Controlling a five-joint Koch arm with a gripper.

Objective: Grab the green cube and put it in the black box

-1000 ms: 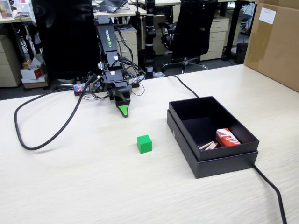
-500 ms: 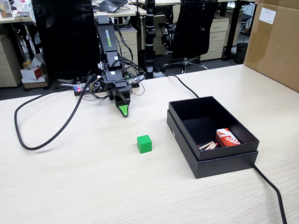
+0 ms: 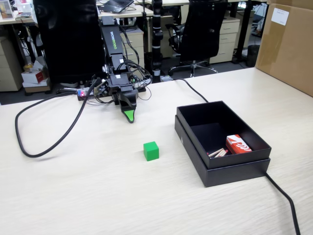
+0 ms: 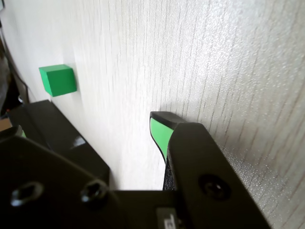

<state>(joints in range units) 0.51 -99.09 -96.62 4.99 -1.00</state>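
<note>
Spanning the frame, pale wood-grain table (image 3: 88, 196) — office chairs (image 3: 208, 29) and a brown cardboard box (image 3: 288, 44) behind. Green cube (image 3: 151, 151) lying free mid-table, left of black box (image 3: 244, 169) holding a red-and-white carton (image 3: 238, 144). Gripper (image 3: 129, 116) tip down near the table, well apart from the cube — jaw state impossible to tell. Black cable (image 3: 44, 132) looping left.

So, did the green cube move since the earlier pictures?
No. In the fixed view the green cube sits at the same spot left of the black box, apart from it.
</note>
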